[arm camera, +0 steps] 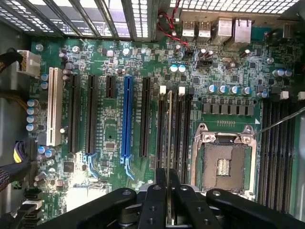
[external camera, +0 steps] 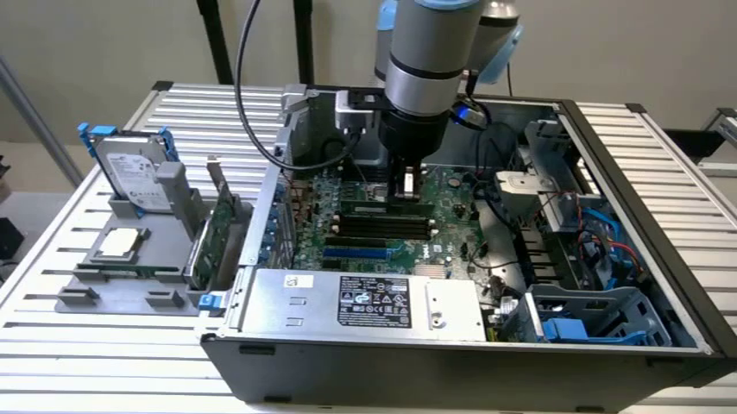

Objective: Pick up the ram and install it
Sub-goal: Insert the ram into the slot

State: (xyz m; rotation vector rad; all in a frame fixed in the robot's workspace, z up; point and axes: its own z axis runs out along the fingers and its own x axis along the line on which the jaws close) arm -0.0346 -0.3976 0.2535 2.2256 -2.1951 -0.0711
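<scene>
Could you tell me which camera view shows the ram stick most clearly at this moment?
The exterior view: the ram shows there as a long green board lying over the motherboard's black slots, under the end effector. The wrist view shows it edge-on, a thin strip running up from between the fingers.

A hard drive (external camera: 130,172) in blue frame stands on the grey holder (external camera: 127,285) — beside it, an open computer case (external camera: 461,366).
</scene>
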